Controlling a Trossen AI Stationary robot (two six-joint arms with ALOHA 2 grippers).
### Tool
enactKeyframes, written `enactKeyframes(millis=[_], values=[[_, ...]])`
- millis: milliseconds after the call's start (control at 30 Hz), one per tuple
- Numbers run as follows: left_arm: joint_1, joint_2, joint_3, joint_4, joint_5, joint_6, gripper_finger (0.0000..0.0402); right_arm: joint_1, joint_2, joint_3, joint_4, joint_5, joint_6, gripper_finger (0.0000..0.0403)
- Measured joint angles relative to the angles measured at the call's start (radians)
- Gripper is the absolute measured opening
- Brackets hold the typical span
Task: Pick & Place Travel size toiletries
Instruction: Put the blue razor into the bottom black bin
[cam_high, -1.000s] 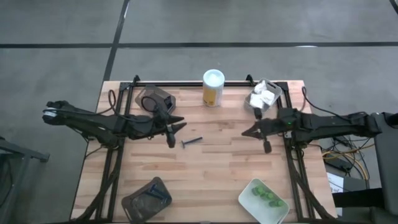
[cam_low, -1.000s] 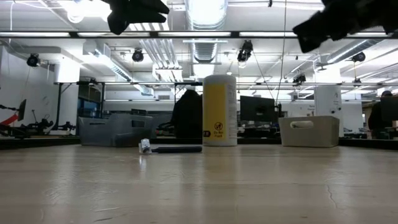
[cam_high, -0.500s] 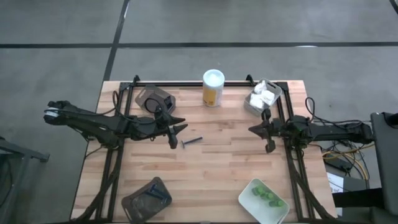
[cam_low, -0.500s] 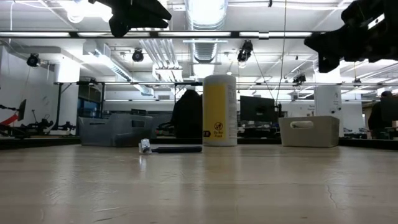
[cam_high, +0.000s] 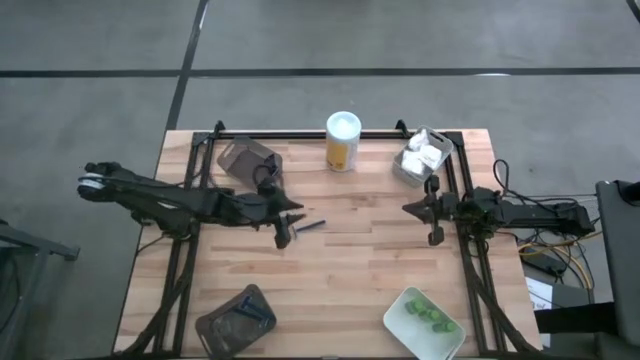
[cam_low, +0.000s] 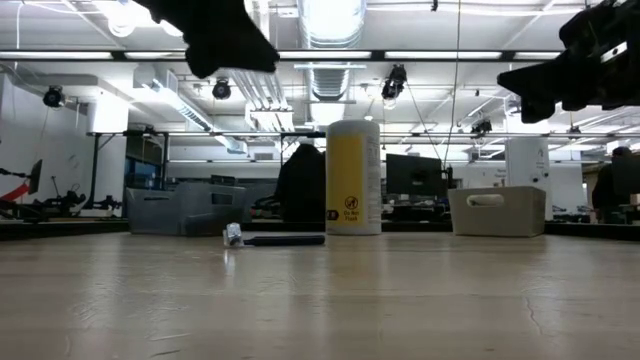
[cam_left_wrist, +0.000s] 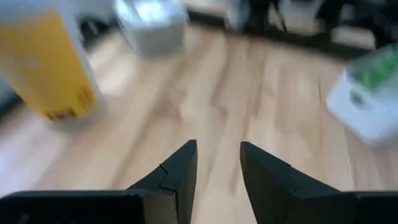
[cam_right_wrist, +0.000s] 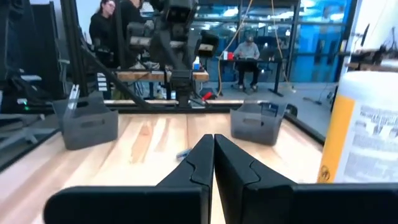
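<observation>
A thin dark-handled razor (cam_high: 310, 226) lies flat on the wooden table (cam_high: 350, 270) near its middle, also seen low on the table (cam_low: 275, 239). My left gripper (cam_high: 291, 224) hovers just left of it, above the table, open with nothing between its fingers (cam_left_wrist: 217, 155). My right gripper (cam_high: 407, 210) is shut and empty by the right edge, pointing level toward the razor (cam_right_wrist: 183, 152). The yellow white-capped bottle (cam_high: 342, 142) stands upright at the far middle.
A pale tray (cam_high: 422, 158) of white packets sits far right, another (cam_high: 425, 315) with green pieces near right. One dark tray (cam_high: 248, 158) is far left; another (cam_high: 235, 318), holding a razor, is near left. Bare wood lies between them. People are in the room behind.
My left gripper has sunk and moved a little toward the razor, tipping downward. My right arm has drawn back toward the table's right edge and come lower, its gripper staying shut. The razor has not moved.
</observation>
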Motion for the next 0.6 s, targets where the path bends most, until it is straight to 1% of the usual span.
enactKeyframes(millis=[67,200,400,600], values=[[0.003,0.045,0.032,-0.082,0.042,-0.011,0.0127,0.000,0.002,0.000,-0.005,0.000,0.034,0.0008],[0.003,0.141,0.085,-0.182,0.048,0.018,0.0127,0.000,0.013,0.000,-0.007,-0.001,0.049,0.0008],[0.008,0.264,0.119,-0.249,0.046,0.037,0.0134,0.000,0.026,0.000,-0.009,-0.002,0.049,0.0008],[0.018,0.353,0.119,-0.249,0.036,0.038,0.0146,0.000,0.026,0.000,-0.011,-0.002,0.049,0.0008]])
